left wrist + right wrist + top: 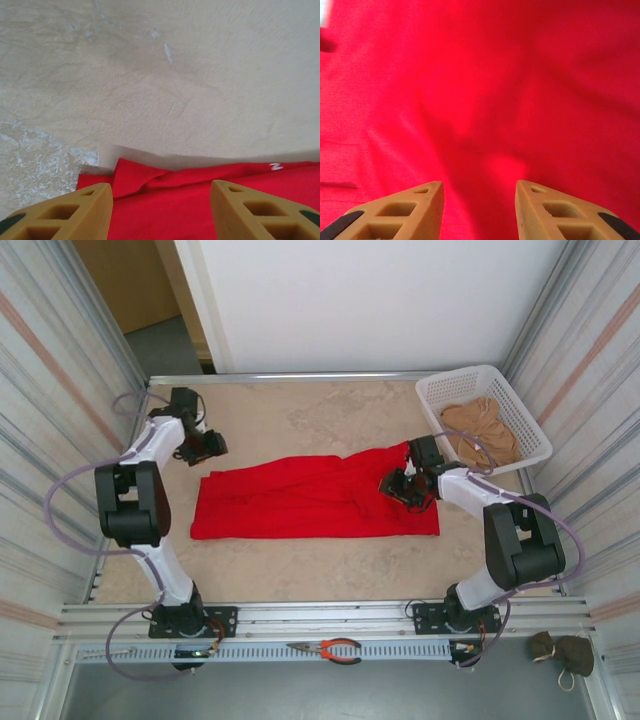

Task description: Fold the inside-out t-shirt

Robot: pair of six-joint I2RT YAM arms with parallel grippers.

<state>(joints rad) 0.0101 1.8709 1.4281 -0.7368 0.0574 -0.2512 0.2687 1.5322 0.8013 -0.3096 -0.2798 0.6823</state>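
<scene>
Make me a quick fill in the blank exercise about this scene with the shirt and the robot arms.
The shirt is coloured ___. The tan garment lies in a white ___. The right gripper, jaws partly open, is over the ___.
Missing words: red; basket; shirt.

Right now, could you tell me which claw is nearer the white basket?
Right. The right claw is over the red t-shirt's end just beside the white basket; the left claw is at the shirt's opposite end.
</scene>
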